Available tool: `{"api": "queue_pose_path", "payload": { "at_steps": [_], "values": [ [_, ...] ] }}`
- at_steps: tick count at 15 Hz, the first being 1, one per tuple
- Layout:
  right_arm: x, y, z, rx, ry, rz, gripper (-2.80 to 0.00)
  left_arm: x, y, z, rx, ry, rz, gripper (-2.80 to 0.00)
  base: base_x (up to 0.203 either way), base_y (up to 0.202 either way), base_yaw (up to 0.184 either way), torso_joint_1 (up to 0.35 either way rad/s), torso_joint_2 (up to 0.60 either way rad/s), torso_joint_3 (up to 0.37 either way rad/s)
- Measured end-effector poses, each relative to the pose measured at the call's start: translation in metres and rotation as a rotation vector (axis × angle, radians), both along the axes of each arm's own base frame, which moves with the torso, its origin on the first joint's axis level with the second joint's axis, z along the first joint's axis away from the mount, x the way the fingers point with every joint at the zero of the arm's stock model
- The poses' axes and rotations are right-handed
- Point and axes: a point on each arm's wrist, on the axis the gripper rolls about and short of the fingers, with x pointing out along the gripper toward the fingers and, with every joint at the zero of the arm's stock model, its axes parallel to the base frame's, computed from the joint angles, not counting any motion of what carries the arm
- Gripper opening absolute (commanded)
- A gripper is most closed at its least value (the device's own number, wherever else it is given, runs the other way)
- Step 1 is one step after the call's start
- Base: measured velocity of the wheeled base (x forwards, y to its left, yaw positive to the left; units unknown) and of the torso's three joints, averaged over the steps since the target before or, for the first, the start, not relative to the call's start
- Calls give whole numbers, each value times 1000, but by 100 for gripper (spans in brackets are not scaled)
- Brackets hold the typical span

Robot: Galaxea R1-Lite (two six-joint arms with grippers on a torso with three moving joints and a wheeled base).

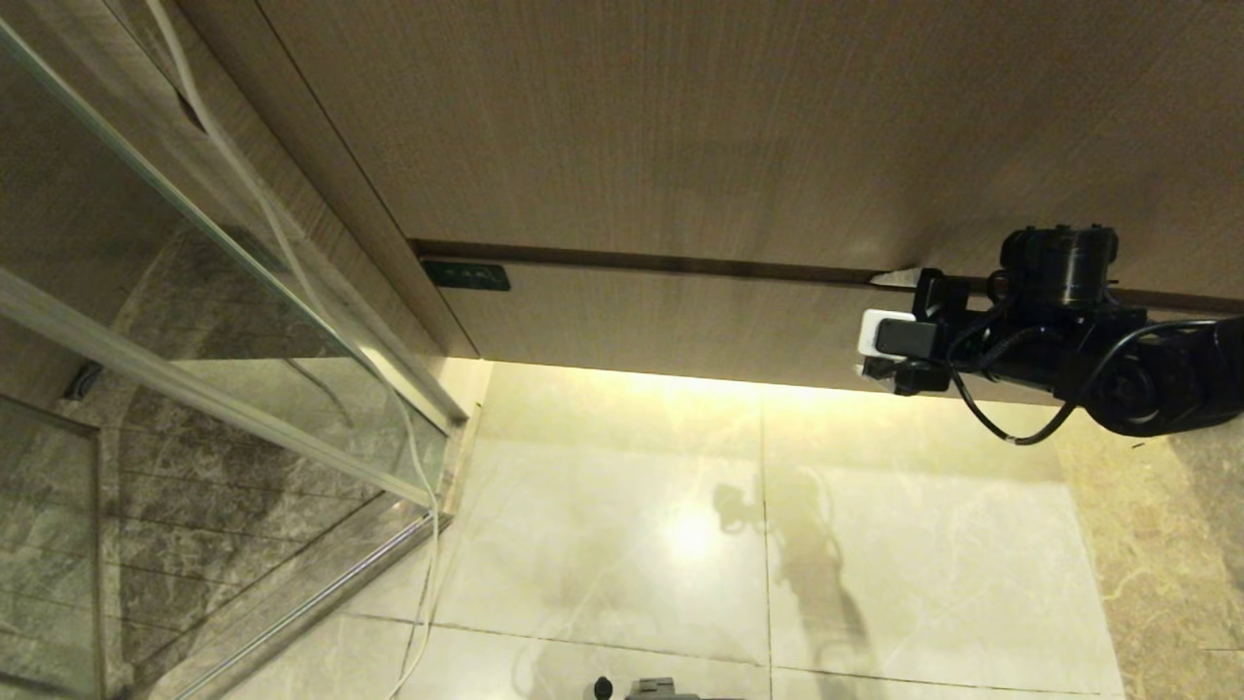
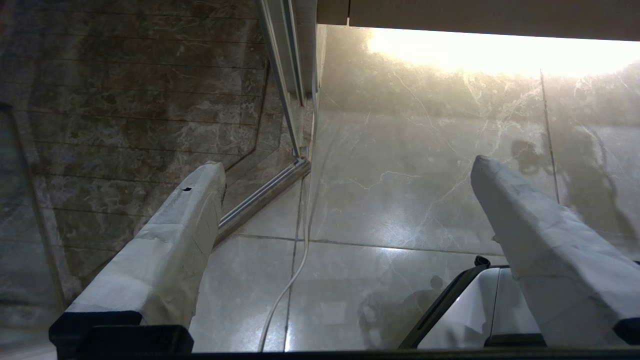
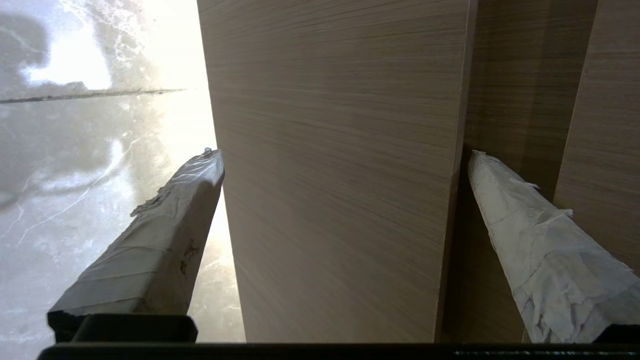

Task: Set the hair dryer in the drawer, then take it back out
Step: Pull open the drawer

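Note:
The drawer point(image 1: 680, 311) shows as a flat wood-grain front with a small dark label point(image 1: 466, 275) under the taller panel; none of its inside shows. My right gripper point(image 1: 880, 326) is open at the front's right part and straddles it. In the right wrist view the drawer front point(image 3: 340, 200) fills the space between the fingers of this gripper point(image 3: 345, 157). One fingertip point(image 3: 475, 157) is in the dark gap above the front, the other point(image 3: 210, 160) is past its lower edge over the lit floor. The hair dryer is out of view. My left gripper point(image 2: 345, 167) hangs open and empty over the floor.
A taller wood-grain panel point(image 1: 680, 126) rises above the drawer. A glass shower partition point(image 1: 194, 321) with a metal track stands at the left, and a white cable point(image 1: 418, 544) runs along it. Glossy marble tiles point(image 1: 680, 506) lie below. Part of my white base point(image 2: 480, 310) shows.

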Motion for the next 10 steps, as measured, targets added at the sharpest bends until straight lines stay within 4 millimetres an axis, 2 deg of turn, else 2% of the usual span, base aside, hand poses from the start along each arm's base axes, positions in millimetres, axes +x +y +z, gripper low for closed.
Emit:
{"api": "queue_pose_path", "payload": {
  "at_steps": [10],
  "values": [
    [8, 1, -14, 10, 24, -3, 0, 0, 0, 0, 0, 0, 0, 0, 0, 0, 0, 0, 0, 0]
  ]
}}
